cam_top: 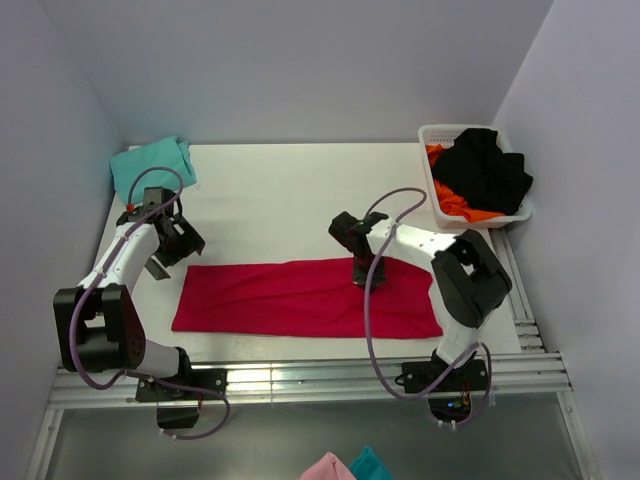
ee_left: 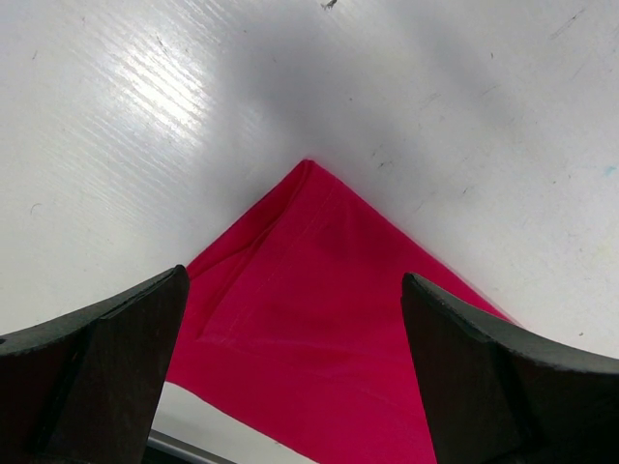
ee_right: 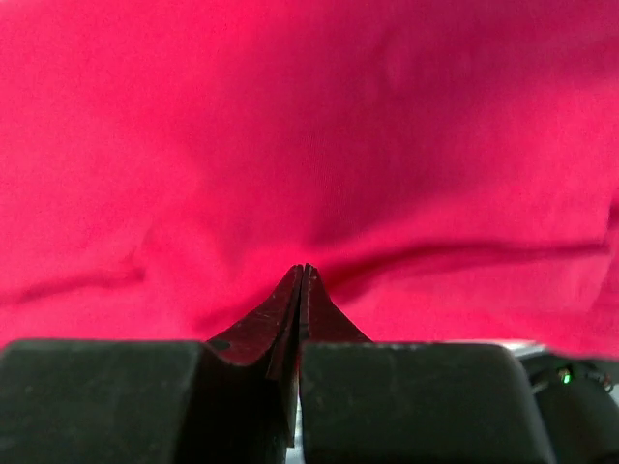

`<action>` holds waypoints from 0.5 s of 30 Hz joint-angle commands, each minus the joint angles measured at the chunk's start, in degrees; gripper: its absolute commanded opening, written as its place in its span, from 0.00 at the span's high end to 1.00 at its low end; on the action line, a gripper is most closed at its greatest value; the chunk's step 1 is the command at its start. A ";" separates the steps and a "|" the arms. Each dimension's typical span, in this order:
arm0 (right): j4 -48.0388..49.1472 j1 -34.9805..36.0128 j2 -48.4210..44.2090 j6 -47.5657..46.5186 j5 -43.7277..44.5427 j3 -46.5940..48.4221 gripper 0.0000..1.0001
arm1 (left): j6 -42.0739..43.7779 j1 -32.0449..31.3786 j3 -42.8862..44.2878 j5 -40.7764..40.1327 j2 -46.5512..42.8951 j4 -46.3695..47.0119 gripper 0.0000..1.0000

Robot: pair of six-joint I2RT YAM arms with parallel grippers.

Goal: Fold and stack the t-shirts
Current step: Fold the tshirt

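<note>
Crimson t-shirt (cam_top: pixel 290 298), lying across centre frame: right gripper (ee_right: pixel 303 271) clenched mid-cloth, seemingly pinning it; left gripper (ee_left: pixel 293 285) released, poised over the corner.

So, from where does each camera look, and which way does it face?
Top external: above and behind, facing down on the table; left arm, right arm, red t-shirt, teal t-shirt show.
Left wrist: on the left arm, facing down at the red t-shirt's corner; open left fingers show.
Right wrist: close over red cloth; shut right fingers show.
Shared: all see the red t-shirt.
</note>
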 commanded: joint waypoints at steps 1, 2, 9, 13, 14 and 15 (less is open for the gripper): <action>3.78 -1.60 3.88 -1.63 3.94 1.91 1.00 | 1.29 0.16 1.96 -0.44 -2.56 -0.98 0.02; 4.13 -1.87 4.76 -1.72 4.03 1.82 1.00 | 1.38 0.16 1.79 -0.61 -2.92 -1.06 0.02; 5.63 -2.75 6.97 -1.72 2.97 0.77 1.00 | 2.00 0.16 0.64 -1.40 -4.68 -1.59 0.02; 4.14 -2.66 3.10 -0.76 1.83 -1.86 1.00 | 2.00 0.16 0.29 -0.97 -4.42 -0.98 0.02; 3.96 -2.58 2.05 -0.67 1.48 -2.48 1.00 | 2.00 0.16 0.21 -0.88 -4.41 -0.89 0.02; 3.00 -2.57 0.04 -0.40 1.13 -3.01 1.00 | 1.91 0.16 0.12 -0.79 -4.24 -0.72 0.02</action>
